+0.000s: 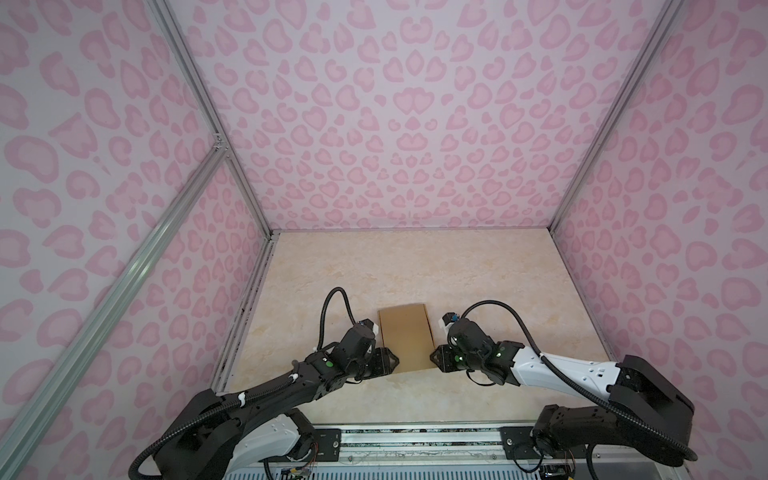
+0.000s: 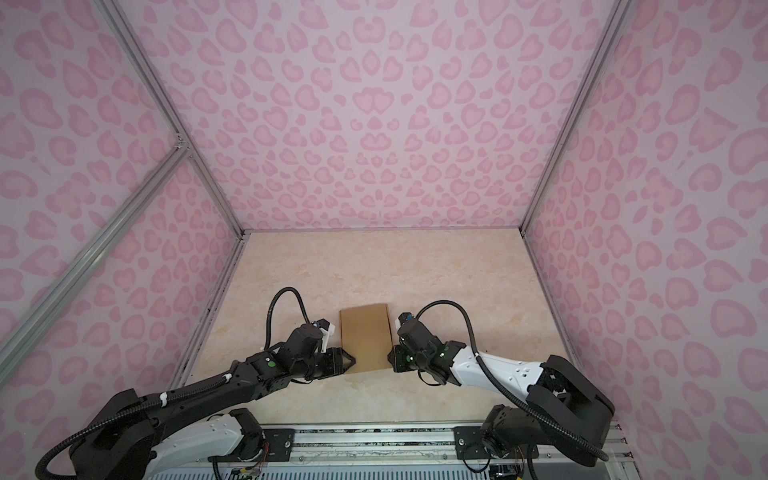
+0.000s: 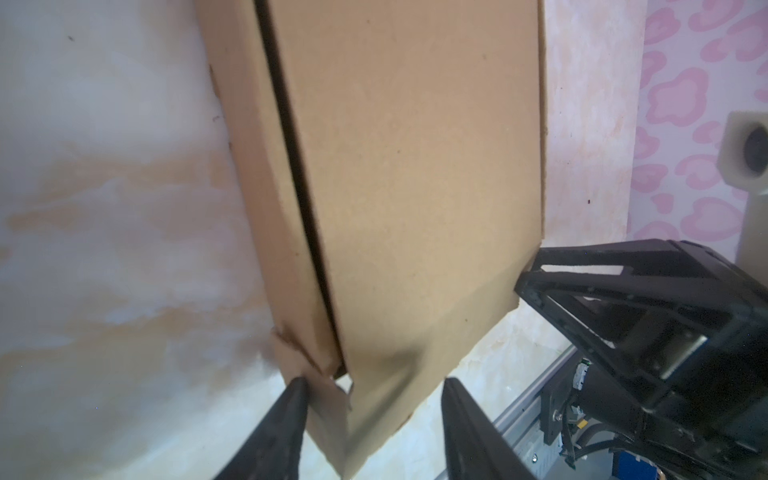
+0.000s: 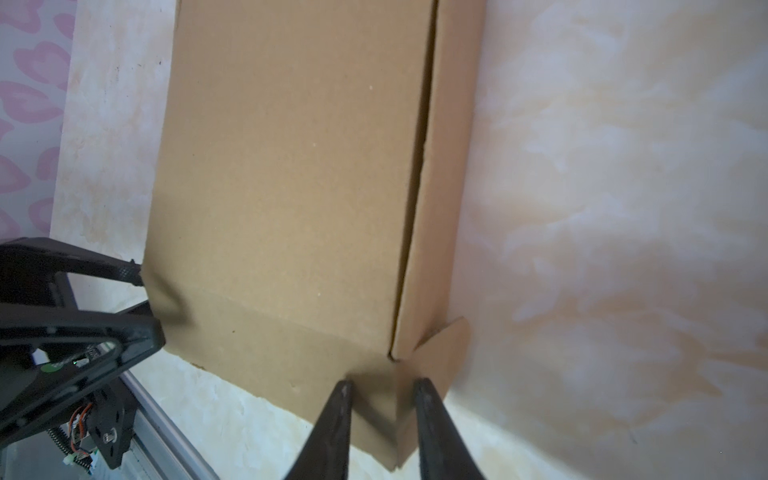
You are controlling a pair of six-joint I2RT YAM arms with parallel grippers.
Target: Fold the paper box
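The left gripper (image 3: 374, 386) straddles the near-left corner of the paper box (image 1: 405, 336), jaws half apart. 1 finger touches the corner tab; I cannot tell whether it clamps. The box lies on the table (image 1: 478, 270) (lid down) between the 2 arms. The right gripper (image 4: 382, 384) pinches the near-right corner, jaws narrow.

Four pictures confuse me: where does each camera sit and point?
Top views: overhead, looking down at box and table; both arms show.
Left wrist: on the left arm, past the left jaws at a box corner.
Right wrist: same, on the right arm, past the right jaws.
Shared: each wrist view shows the opposite jaws.
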